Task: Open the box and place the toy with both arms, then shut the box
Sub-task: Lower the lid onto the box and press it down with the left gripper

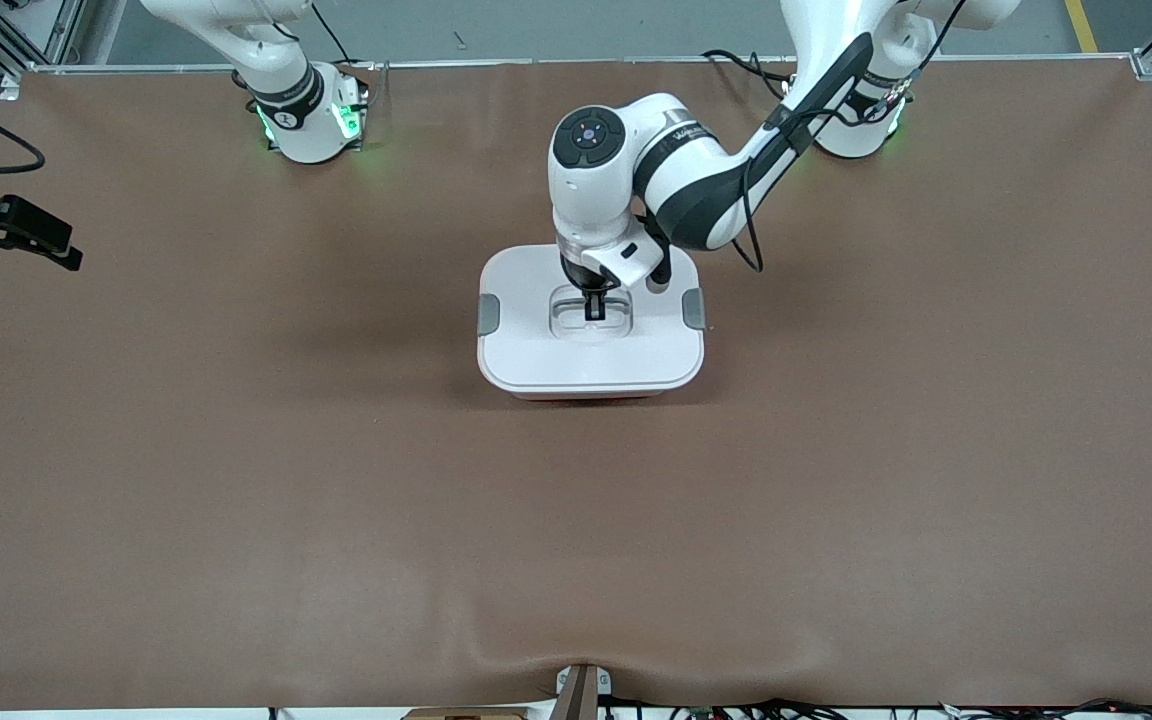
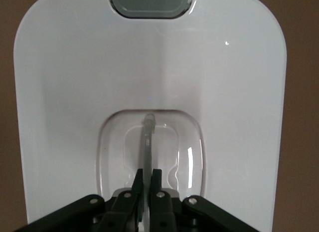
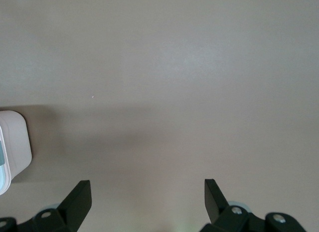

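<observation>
1. The box [image 1: 591, 345], a rounded-rectangular tub of translucent pink plastic, stands near the middle of the brown table [image 1: 236, 480], about midway between the two arms' ends and somewhat closer to the robots' bases than to the front camera.
2. Its flat white lid [image 1: 536, 345] is seated on the tub, so only a thin pink strip shows under the lid's edge nearest the front camera.
3. A grey side clip [image 1: 488, 314] sits on the lid's edge toward the right arm's end of the table, and a second grey clip [image 1: 694, 308] on the edge toward the left arm's end.
4. The recessed centre handle [image 2: 148, 142] lies in a rounded hollow in the middle of the lid.
5. The left gripper [image 1: 593, 306] is down in that hollow, its jaws drawn nearly together and pinching the thin upright bar of the handle between the fingertips [image 2: 137, 184].
6. The right gripper [image 3: 148, 192] hangs over bare table toward the right arm's end, its jaws spread wide with nothing between them, and that arm waits; a corner of the lid shows at the edge of its wrist view.
</observation>
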